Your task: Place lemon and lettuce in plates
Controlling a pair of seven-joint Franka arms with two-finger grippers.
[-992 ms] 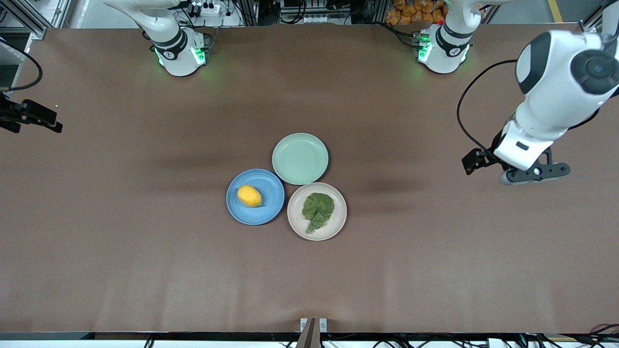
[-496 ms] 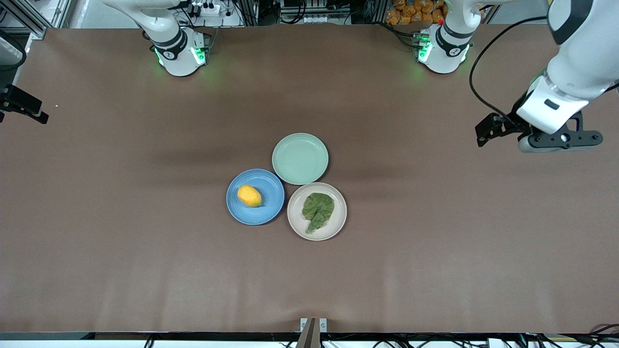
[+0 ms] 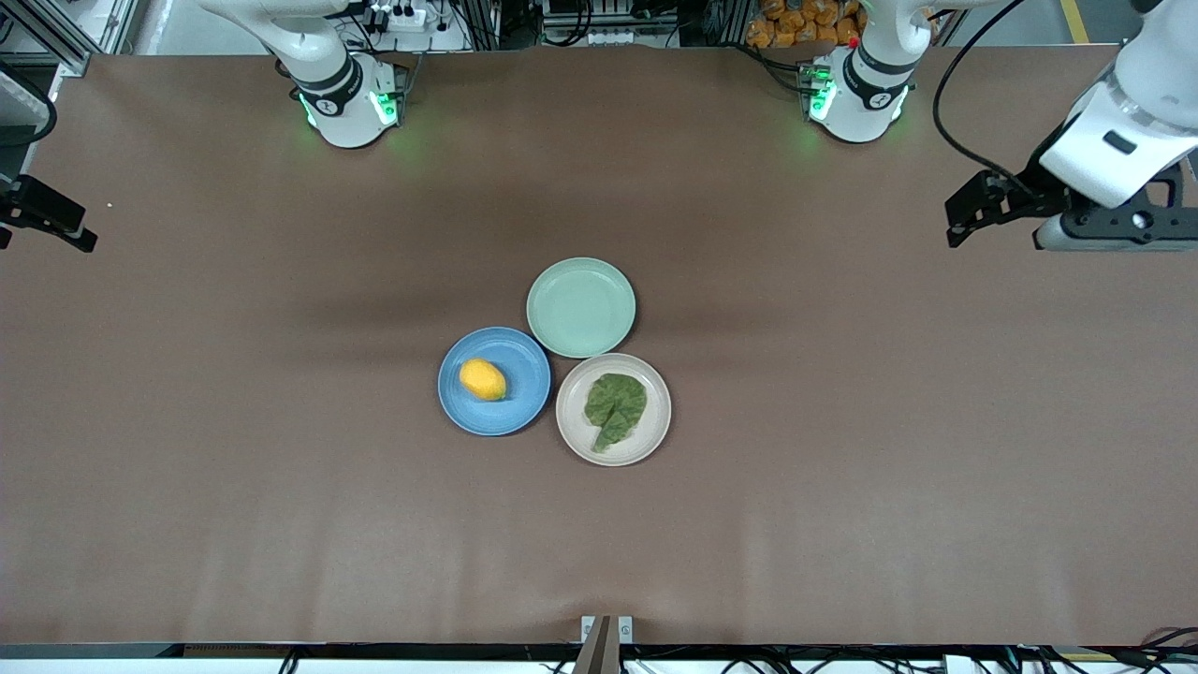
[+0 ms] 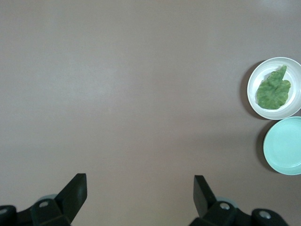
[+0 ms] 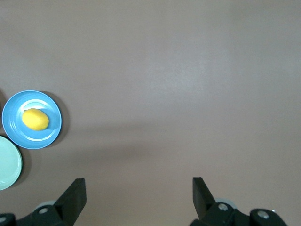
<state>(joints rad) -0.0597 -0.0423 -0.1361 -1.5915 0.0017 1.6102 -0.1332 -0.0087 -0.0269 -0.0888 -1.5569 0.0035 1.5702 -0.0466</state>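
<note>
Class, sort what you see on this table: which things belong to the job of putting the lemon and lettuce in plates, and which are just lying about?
Belong to the job:
- small oval yellow lemon, in the round blue plate
- crinkled dark green lettuce leaf, in the round beige plate

Lying about:
- round pale green plate, holding nothing

The pale green plate [image 5: 5, 162] and beige plate [image 4: 276, 88] are cut by wrist-view edges, and the right gripper [image 3: 37, 213] seems largely cropped in the front view.
</note>
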